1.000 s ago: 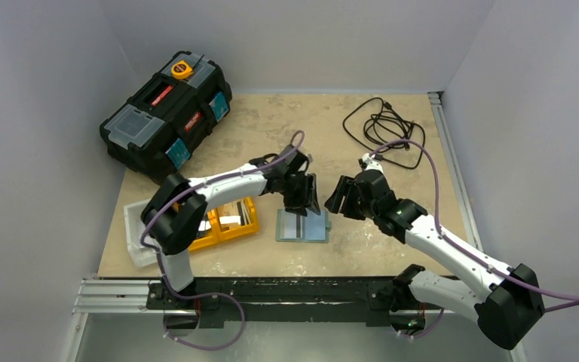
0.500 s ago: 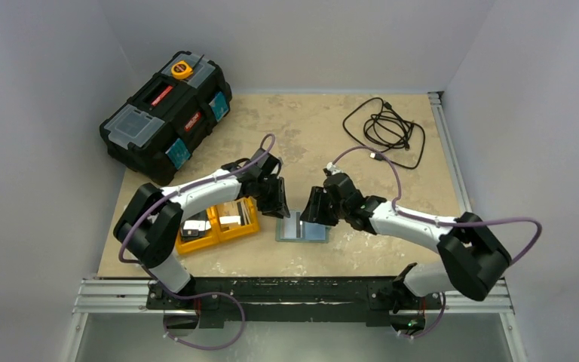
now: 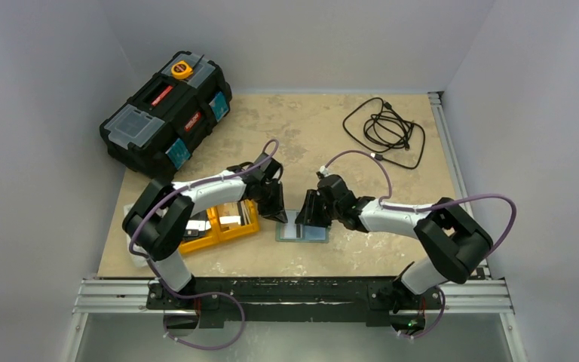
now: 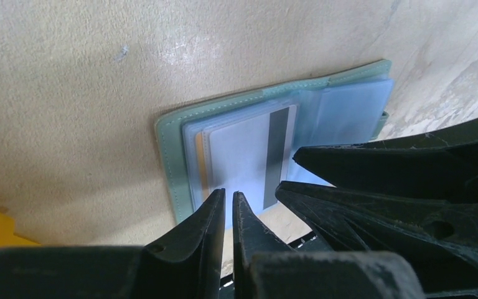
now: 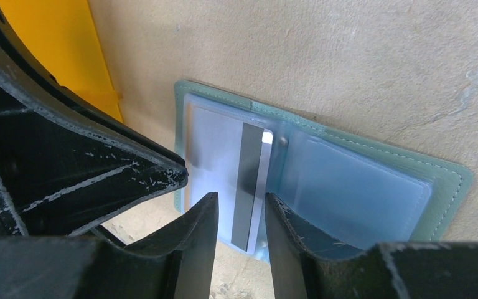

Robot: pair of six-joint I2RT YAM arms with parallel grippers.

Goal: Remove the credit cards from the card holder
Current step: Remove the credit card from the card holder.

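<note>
Pale walls close in a beige, mottled worktop (image 3: 309,132) that carries a black toolbox (image 3: 167,113) at the far left, a coiled black cable (image 3: 384,128) at the far right and an orange tray (image 3: 226,225) near the front left. Just right of the tray, the card holder (image 3: 314,232) lies open and flat on the worktop, its grey-green cover down and its pale blue sleeves up. Both arms reach in low over it from either side. A whitish credit card (image 4: 243,149) with a dark stripe sits in the sleeve on the tray side, lying flat. The left end effector (image 4: 229,196) is over the holder's far half, its jaws drawn almost together with only a thin slit between them; whether they nip the sleeve edge I cannot tell. The right end effector (image 5: 236,208) is part open, its two fingers standing either side of the card's dark stripe over the far half, close beside the left one
</note>
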